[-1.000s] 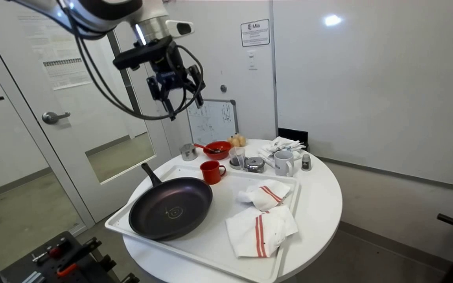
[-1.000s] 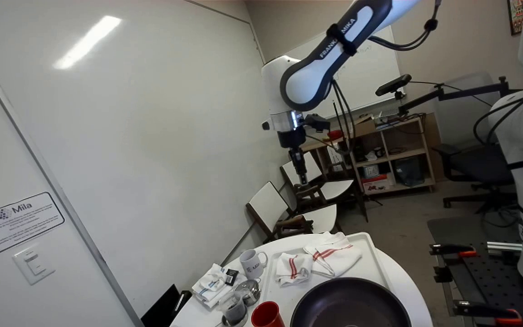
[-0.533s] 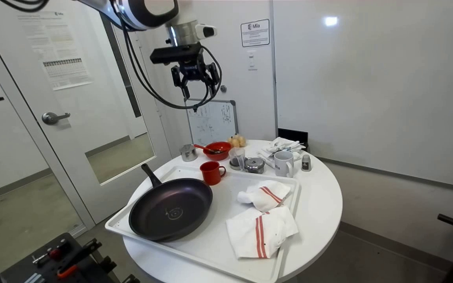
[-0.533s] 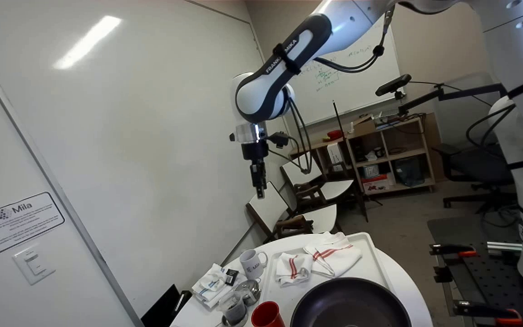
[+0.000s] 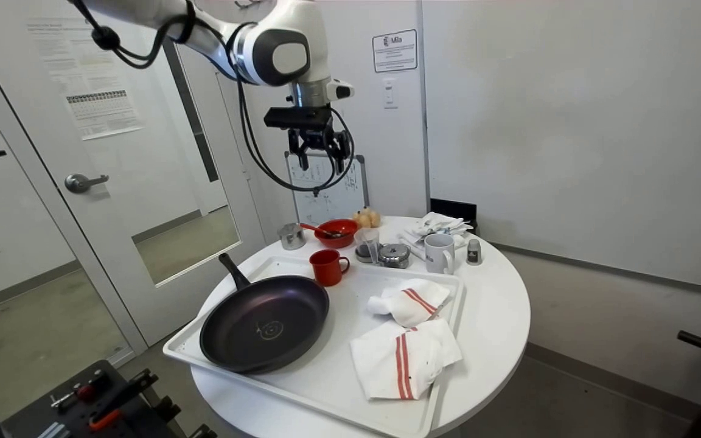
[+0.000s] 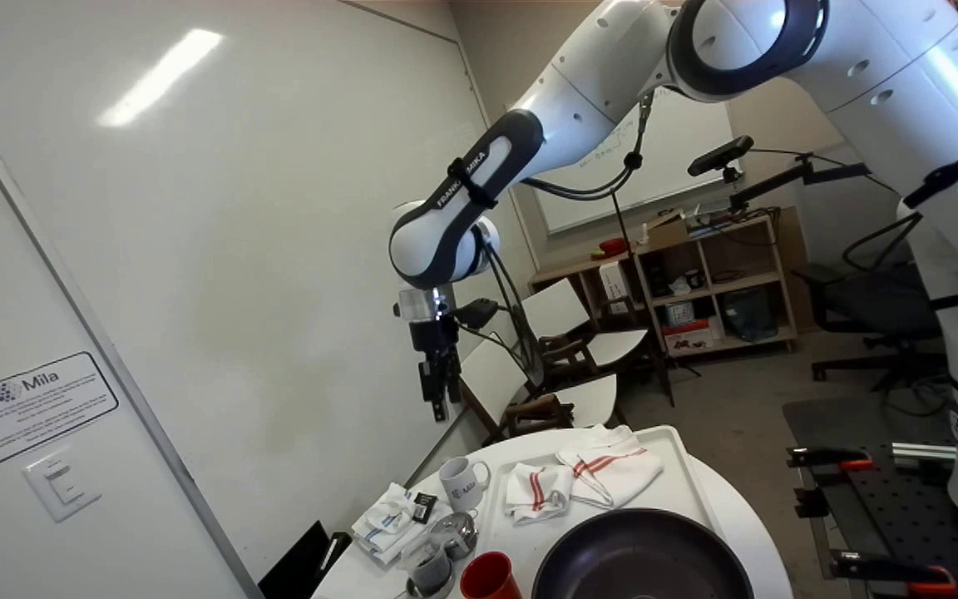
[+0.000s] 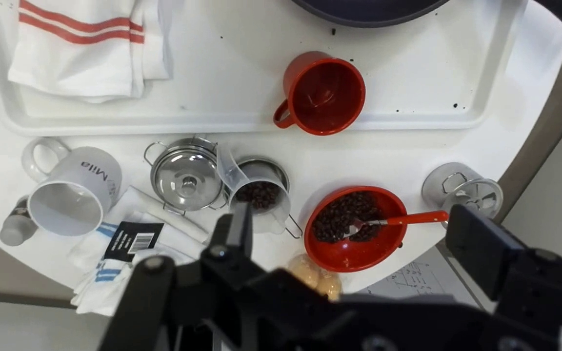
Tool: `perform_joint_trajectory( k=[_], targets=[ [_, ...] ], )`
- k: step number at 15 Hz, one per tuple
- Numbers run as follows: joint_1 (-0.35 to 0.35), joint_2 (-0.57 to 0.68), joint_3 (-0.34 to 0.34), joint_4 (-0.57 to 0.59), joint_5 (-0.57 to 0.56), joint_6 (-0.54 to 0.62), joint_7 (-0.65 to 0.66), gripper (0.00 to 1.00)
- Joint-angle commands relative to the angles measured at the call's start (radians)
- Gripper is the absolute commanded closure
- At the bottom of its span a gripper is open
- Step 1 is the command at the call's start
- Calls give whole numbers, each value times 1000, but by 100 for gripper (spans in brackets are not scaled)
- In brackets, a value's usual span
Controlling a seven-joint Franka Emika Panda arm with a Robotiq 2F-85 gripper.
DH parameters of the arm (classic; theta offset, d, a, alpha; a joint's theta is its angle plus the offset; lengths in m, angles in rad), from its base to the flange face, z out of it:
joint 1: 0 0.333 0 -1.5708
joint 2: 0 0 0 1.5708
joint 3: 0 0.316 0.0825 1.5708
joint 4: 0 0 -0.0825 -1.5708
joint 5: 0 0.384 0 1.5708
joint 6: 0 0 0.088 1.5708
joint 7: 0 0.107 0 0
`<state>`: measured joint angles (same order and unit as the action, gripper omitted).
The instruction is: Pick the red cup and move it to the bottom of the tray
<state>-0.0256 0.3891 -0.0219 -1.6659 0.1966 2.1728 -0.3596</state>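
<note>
The red cup [image 5: 326, 267] stands upright at the back edge of the white tray [image 5: 338, 340], beside the black pan. It also shows in an exterior view [image 6: 490, 576], cut by the bottom edge. In the wrist view the cup [image 7: 327, 95] sits just inside the tray rim [image 7: 222, 126], its handle pointing to lower left. My gripper [image 5: 322, 165] hangs high above the back of the table, well above the cup. In the wrist view my gripper [image 7: 354, 234] is open wide and empty, with the red bowl seen far below between its fingers.
The black pan [image 5: 265, 322] fills the tray's left part; striped towels [image 5: 405, 359] lie on its right. Behind the tray stand a steel pot [image 7: 188, 180], a plastic measuring cup [image 7: 266, 219], the red bowl [image 7: 373, 253], a grey mug [image 7: 66, 209] and a steel can [image 7: 444, 183].
In both exterior views my arm has swung over the table's back, toward the small whiteboard, and the gripper has come down in the last half second. The table objects have not moved.
</note>
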Motion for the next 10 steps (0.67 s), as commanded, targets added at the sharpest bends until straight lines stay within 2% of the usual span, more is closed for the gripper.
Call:
perform_joint_trajectory(
  k=[1,10],
  targets=[
    [-9,112,31,91,-21,-14,77,0],
    [15,287,36,138,-79,40,205,0]
  ],
)
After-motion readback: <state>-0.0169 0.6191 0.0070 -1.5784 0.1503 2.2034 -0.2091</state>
